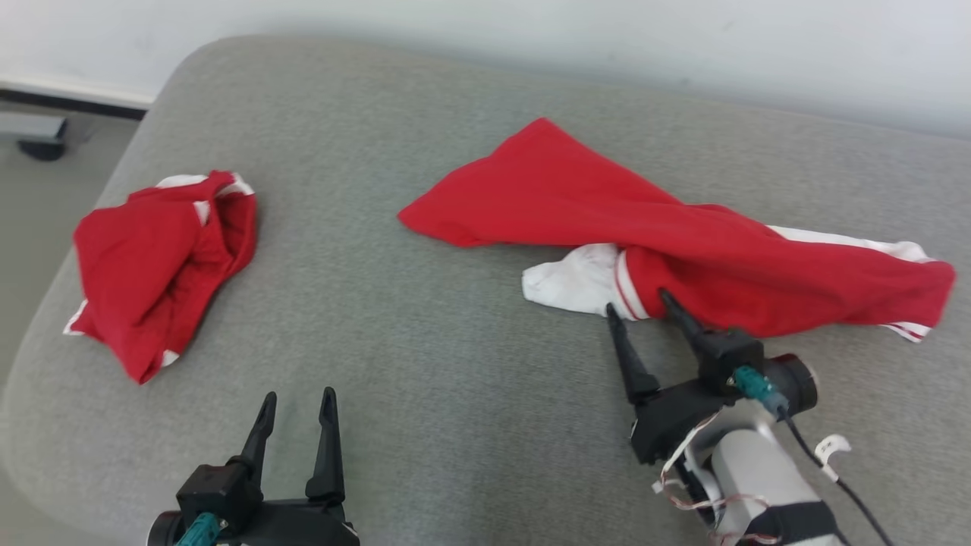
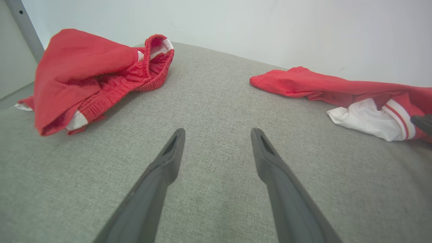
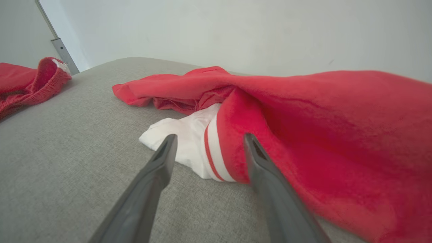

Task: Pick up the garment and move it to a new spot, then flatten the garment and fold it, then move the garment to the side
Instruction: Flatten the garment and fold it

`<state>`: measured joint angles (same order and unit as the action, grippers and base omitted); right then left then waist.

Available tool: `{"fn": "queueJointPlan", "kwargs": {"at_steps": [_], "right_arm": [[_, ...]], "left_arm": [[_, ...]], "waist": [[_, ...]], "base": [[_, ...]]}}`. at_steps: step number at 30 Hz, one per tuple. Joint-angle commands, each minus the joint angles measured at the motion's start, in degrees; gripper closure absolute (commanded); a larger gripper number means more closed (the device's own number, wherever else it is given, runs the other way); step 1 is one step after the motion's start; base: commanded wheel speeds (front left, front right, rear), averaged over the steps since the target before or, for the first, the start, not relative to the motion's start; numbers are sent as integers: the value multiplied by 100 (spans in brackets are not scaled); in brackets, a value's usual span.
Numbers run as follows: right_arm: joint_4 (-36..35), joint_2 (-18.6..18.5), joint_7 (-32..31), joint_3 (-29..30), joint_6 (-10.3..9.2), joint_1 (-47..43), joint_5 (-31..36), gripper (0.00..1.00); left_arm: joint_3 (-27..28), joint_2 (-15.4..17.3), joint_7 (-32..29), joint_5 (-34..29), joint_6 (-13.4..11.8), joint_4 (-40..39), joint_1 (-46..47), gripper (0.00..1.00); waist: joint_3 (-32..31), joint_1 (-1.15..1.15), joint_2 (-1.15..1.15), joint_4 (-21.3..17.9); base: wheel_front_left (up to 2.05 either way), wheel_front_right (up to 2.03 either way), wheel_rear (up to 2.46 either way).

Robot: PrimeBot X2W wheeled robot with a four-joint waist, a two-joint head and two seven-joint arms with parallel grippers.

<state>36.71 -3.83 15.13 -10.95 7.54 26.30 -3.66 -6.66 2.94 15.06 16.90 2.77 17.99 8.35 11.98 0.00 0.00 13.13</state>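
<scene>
Reaching for: the long red garment (image 1: 705, 258), lying on the gray cushion (image 1: 455, 394) right at the tips of the right tool (image 1: 639, 301).
Right tool: spread wide, holding nothing.
Long way of the garment: side to side across this tool's front.
Nearest bit: the white cuff (image 1: 569, 282), just ahead between the fingers.
Left tool (image 1: 299, 393): spread wide, empty, well apart from the garment.
Nearer arm: the right one.
Other red bundle (image 1: 163, 258): far off to the right tool's left.

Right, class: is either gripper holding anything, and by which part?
Nothing is held. The left gripper is open above the grey cushion; the right gripper is open astride the striped cuff of the red garment, not closed on it.
</scene>
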Motion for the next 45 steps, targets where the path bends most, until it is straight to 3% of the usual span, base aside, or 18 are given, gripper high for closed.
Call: {"fn": "queueJointPlan", "kwargs": {"at_steps": [1,8,10,11,19,29,33,37,39,40,41,42,45], "right_arm": [[154,-6,3,112,-10,166,122,0],[914,51,2,535,-11,477,659,0],[1019,71,1,594,-10,528,708,73],[992,75,1,617,-10,541,725,100],[136,71,2,649,-11,232,316,100],[-1680,-645,2,628,-11,-629,-576,100],[-1999,-863,3,646,-11,-813,-722,100],[-2231,-1166,-132,306,-11,-1076,-952,100],[-2288,-1367,-316,110,-11,-1201,-1077,86],[-2248,-1462,-500,-80,-11,-1299,-1187,57],[-2197,-1554,-629,-214,-11,-1343,-1253,5],[-2200,-1628,-657,-298,-11,-1335,-1337,0],[-1983,-1633,-614,-353,-11,-1388,-1460,0]], "left_arm": [[-26,-6,17,42,-32,-23,-54,0],[-203,-6,17,161,-97,-44,34,0],[-218,-7,17,178,-106,-49,49,0],[-218,-7,17,180,-112,-57,55,0],[-25,-6,17,81,-46,-92,-15,0],[96,-6,17,-88,105,80,-181,0],[36,-4,17,-47,126,140,-234,0],[-23,-3,17,-27,153,228,-320,0],[-29,-2,17,-14,153,245,-365,0],[-34,-4,17,-10,160,252,-379,0],[-35,-2,17,-9,166,263,-388,0],[-47,-3,17,-21,172,276,-374,0],[-62,-2,17,-47,165,306,-329,0]], "waist": [[134,0,0,253],[251,0,0,393],[267,0,0,404],[273,0,0,397],[133,0,0,-19],[-356,0,0,-1007],[-456,0,0,-1170],[-510,0,0,-1275],[-500,0,0,-1293],[-491,0,0,-1296],[-478,0,0,-1297],[-461,0,0,-1292],[-437,0,0,-1266]], "base": [[0,0,0],[0,0,0],[0,0,0],[0,0,0],[0,0,0],[0,0,0],[0,0,0],[0,0,0],[0,0,0],[0,0,0],[0,0,0],[0,0,0],[0,0,0]]}}
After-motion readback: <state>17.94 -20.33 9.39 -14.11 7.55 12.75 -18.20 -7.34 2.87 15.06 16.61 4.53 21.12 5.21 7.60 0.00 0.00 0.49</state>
